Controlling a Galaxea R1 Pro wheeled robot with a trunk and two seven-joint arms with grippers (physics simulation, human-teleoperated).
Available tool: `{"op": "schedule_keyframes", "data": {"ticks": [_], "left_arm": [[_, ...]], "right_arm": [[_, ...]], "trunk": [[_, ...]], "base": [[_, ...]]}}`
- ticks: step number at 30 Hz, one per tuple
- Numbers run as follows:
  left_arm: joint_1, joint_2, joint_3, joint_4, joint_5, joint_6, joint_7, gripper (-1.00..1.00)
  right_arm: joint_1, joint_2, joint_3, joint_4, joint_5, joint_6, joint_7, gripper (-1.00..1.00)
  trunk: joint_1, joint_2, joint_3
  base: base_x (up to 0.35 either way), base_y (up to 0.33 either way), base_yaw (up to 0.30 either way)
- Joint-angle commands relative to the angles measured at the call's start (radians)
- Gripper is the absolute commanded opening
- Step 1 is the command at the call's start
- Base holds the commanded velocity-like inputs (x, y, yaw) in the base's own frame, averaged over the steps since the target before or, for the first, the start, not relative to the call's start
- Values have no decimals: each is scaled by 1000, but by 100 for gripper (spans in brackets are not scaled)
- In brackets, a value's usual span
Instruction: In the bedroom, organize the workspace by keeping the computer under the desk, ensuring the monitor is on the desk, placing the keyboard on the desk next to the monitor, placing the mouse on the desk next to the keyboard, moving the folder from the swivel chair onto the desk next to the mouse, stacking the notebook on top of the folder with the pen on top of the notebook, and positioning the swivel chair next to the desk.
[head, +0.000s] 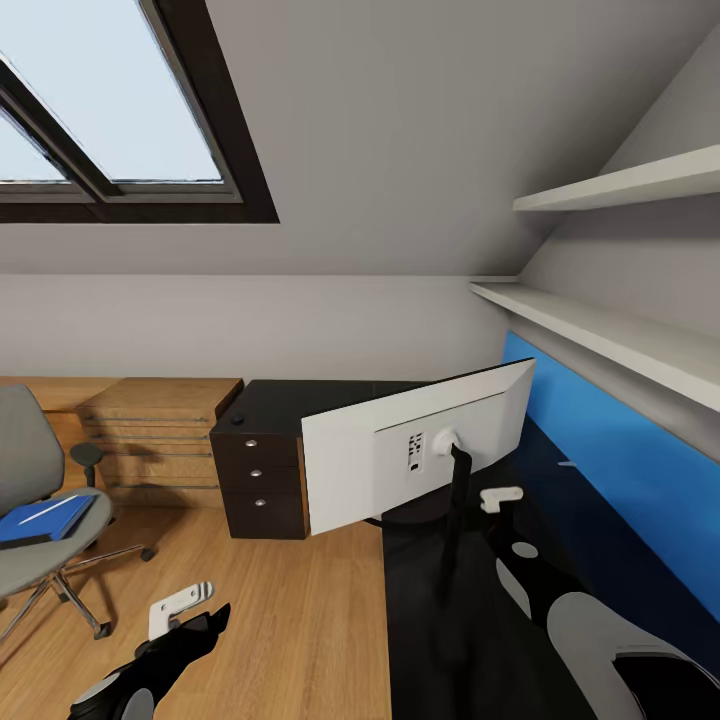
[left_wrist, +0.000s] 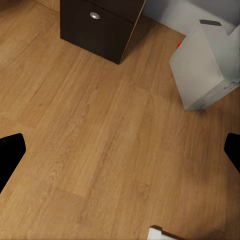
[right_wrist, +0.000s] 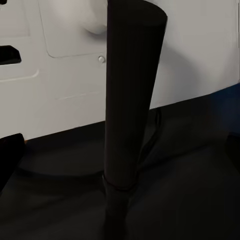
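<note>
Monitor (head: 400, 455) already on counter (head: 440, 620); folder (head: 45, 518) left on swivel chair (head: 30, 520); left end effector (left_wrist: 120, 150) apart, right's state unclear.

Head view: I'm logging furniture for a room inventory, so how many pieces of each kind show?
Long black desk with black drawers: 1
Grey padded swivel chair: 1
Wooden drawer chest: 1
White wall shelves: 2
Total: 5

Glossy black desk (head: 450, 620) (mirror-like) — wood-plank floor (left_wrist: 100, 130)
</note>
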Motion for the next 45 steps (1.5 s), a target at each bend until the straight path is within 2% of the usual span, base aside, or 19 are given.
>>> {"op": "schedule_keyframes", "data": {"ticks": [1,12,45], "left_arm": [[0,-1,1,-1,11,4,7,100],[0,-1,1,-2,12,3,7,100],[0,-2,5,-11,12,3,9,100]], "right_arm": [[0,0,1,1,3,-7,1,100],[0,-1,1,2,1,-26,-24,100],[0,1,2,1,2,-25,-30,100]], "trunk": [[0,-1,0],[0,-1,0],[0,-1,0]], "base": [[2,0,0],[16,0,0],[23,0,0]]}}
